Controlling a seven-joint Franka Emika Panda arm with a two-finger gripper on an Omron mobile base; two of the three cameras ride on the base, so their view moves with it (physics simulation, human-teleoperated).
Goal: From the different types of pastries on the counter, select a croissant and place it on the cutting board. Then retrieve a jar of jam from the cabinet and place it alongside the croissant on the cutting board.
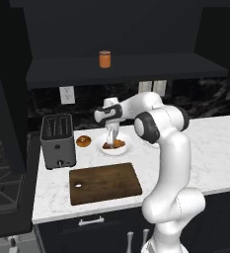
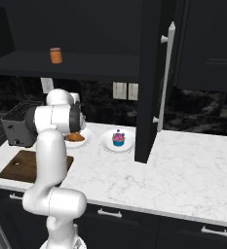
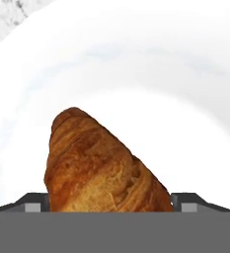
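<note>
As fingertips (image 3: 35,201) flank it, croissant (image 3: 99,165) points away.

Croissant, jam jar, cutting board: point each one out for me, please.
croissant (image 3: 99,168): hand view, middle of its flaky golden back, on the white plate.
jam jar (image 1: 104,60): left base view, orange side wall, on the dark shelf.
cutting board (image 1: 106,182): left base view, bare wood near its middle.

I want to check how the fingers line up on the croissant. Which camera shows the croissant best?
The hand view: the croissant looms large on its white plate, with a finger tip at each side. In the left base view it is a small brown patch partly behind the gripper; in the right base view the arm covers part of it.
</note>
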